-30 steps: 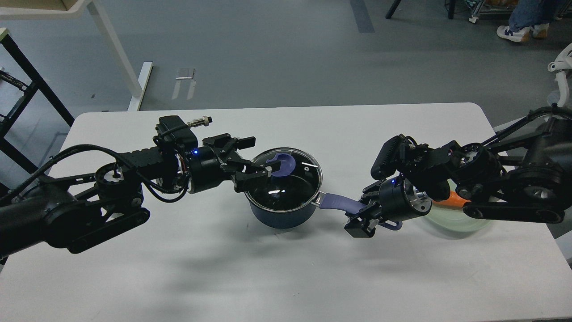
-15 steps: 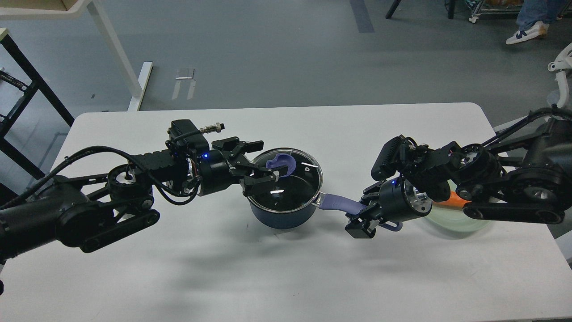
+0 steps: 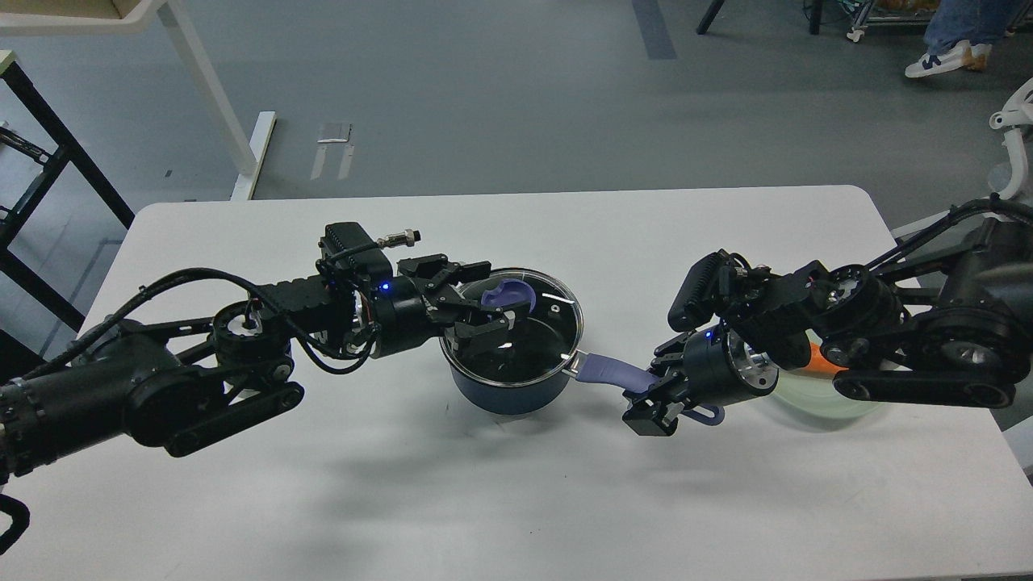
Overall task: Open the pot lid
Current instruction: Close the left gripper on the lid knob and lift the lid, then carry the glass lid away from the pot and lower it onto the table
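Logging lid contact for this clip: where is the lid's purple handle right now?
In the head view, the purple lid handle sits atop the glass lid near table centre, with the left gripper open around it.

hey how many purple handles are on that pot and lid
2: the lid handle on top of the glass lid, beside the left gripper, and the long pot handle, held by the right gripper.

White table on grey floor; white table leg behind, left.
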Tool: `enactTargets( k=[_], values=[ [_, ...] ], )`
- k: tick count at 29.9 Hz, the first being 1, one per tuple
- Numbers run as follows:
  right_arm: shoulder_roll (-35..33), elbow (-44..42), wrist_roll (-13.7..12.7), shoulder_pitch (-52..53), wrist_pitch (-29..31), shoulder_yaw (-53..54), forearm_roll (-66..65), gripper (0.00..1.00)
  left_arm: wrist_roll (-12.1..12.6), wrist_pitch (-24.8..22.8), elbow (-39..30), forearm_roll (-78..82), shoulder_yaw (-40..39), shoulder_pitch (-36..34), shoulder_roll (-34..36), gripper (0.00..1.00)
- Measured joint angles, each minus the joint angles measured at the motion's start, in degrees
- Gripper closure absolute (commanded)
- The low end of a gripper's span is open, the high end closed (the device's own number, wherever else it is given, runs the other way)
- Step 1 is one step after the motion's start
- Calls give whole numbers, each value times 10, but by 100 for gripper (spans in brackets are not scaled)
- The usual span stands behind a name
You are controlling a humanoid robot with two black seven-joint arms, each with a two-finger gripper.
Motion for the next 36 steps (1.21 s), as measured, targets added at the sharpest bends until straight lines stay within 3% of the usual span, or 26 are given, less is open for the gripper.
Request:
enactTargets(
  k=[11, 28, 36],
  values=[
    [1, -2, 0, 0, 0, 0, 0, 89, -1, 5, 0, 0, 30, -1, -1, 49],
    [-3, -2, 0, -1, 0, -1, 0, 89, 0, 10, -3, -4, 29, -29, 4, 55],
    [-5, -3, 0, -1, -1, 1, 3, 89, -26, 12, -9, -11, 21, -46, 93, 55]
  ],
)
